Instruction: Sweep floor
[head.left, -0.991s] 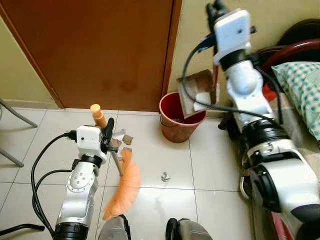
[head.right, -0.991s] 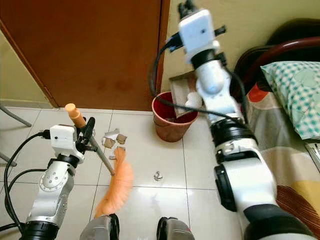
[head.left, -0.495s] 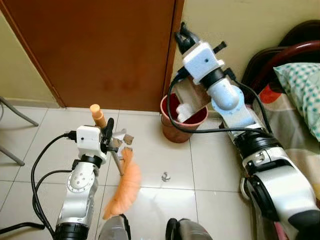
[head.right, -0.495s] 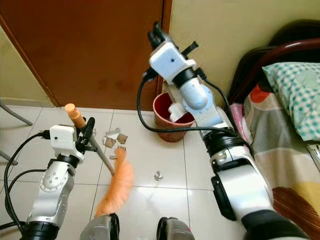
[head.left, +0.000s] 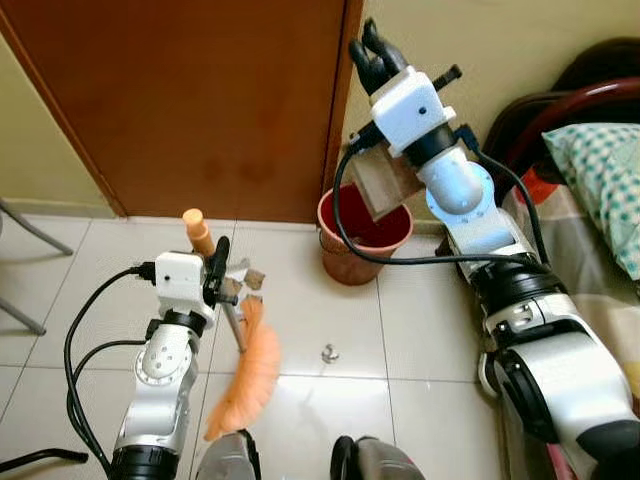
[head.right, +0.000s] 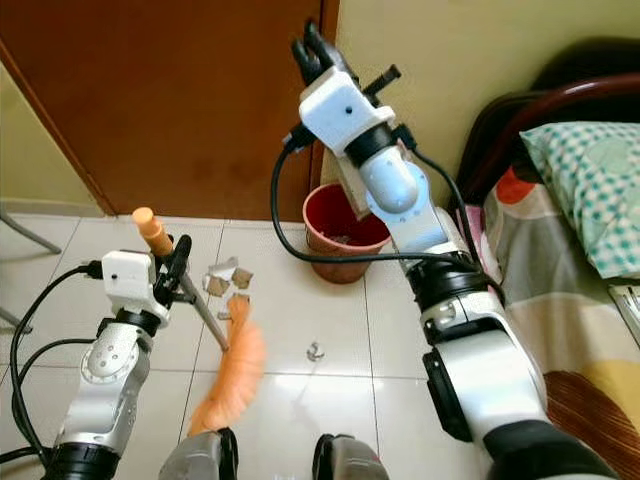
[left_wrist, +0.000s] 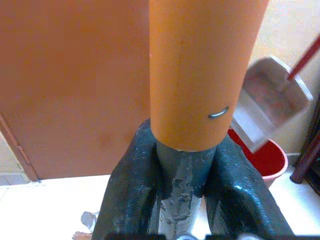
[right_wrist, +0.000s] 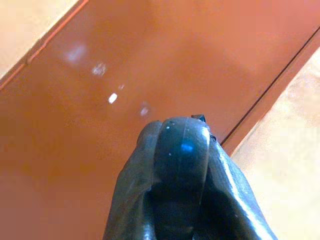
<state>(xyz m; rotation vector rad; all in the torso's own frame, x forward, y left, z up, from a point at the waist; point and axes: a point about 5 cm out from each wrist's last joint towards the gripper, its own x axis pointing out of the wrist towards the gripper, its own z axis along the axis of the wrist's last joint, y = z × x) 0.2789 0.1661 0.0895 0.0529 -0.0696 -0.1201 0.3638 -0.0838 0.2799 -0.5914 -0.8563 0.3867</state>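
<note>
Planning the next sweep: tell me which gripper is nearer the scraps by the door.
Left. The left gripper, shut on the broom, is nearer the scraps, though well above them; the right gripper is raised high above the red bucket.

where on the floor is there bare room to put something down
Bare tiles lie between the red bucket, the small metal scrap and the bed. It is crowded by the broom, where debris lies at the door.

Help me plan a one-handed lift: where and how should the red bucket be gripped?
Grip the red bucket by its open front rim, coming from above on the room side. The dustpan hangs tilted over its back edge, and the wall blocks the rear.
</note>
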